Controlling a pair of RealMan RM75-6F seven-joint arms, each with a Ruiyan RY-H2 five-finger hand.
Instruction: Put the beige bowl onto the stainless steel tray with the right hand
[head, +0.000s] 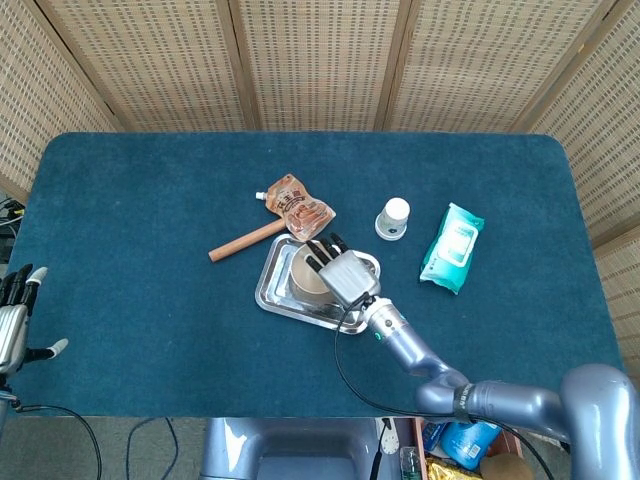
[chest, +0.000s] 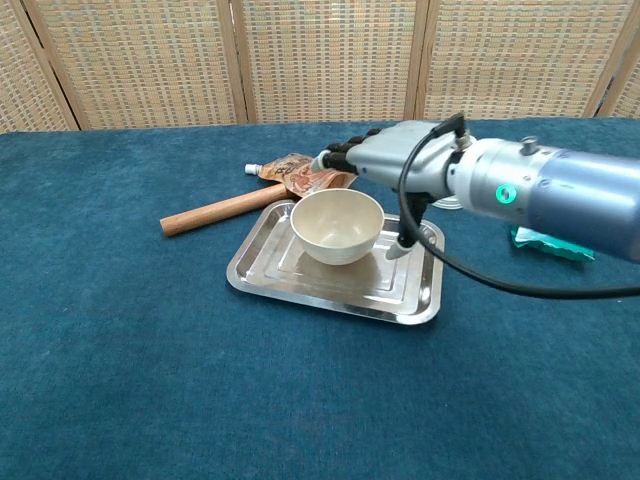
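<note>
The beige bowl (chest: 338, 226) (head: 303, 279) stands upright on the stainless steel tray (chest: 300, 285) (head: 271, 290), toward the tray's back. My right hand (chest: 392, 167) (head: 342, 274) hovers just above and behind the bowl with its fingers spread and nothing in them; the thumb hangs down at the bowl's right side. In the head view the hand covers part of the bowl. My left hand (head: 14, 322) hovers open at the far left edge of the table, away from everything.
A wooden stick (chest: 224, 209) and a brown pouch (chest: 295, 171) lie just behind the tray. A white paper cup and a green wipes pack (head: 451, 246) sit to the right. The table is covered in blue cloth.
</note>
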